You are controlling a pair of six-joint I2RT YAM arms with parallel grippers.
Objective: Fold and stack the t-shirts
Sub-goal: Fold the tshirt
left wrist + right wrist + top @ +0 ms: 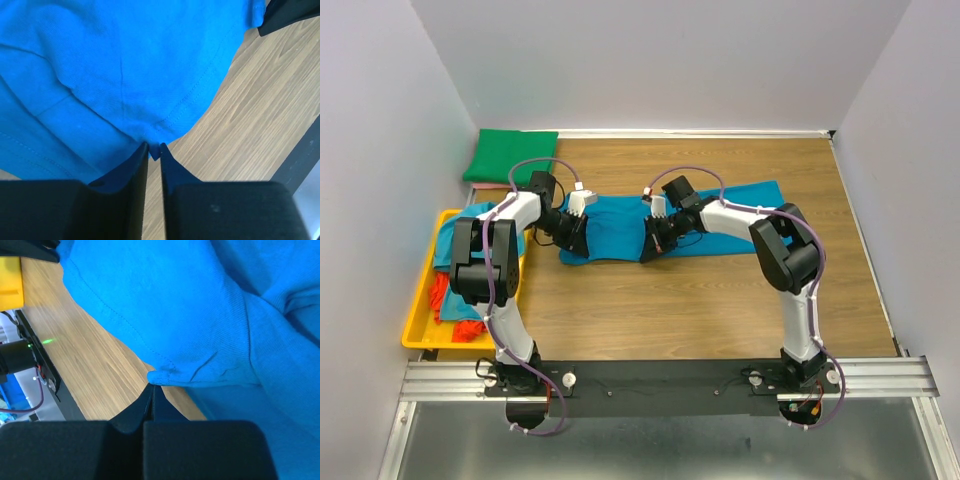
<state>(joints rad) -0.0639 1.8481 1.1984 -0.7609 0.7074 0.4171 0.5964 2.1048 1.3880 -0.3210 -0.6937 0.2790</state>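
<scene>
you are early in the job. one green t-shirt is lying folded at the bench's 10 o'clock corner. a folded pink one is showing under it, so the stack is started. the teal-blue t-shirt you are working is lying across the middle of the bench, folded lengthwise into a long strip. your left gripper is closing on the hem at the shirt's 7 o'clock corner, with a sliver of cloth between its tips. your right gripper is pressed fully closed, pinching a pucker of hem on the 6 o'clock edge. you are looking set for the next fold. more is waiting in the yellow tray at 8 o'clock: an orange-red t-shirt and a second teal one, both heaped and unfolded.
</scene>
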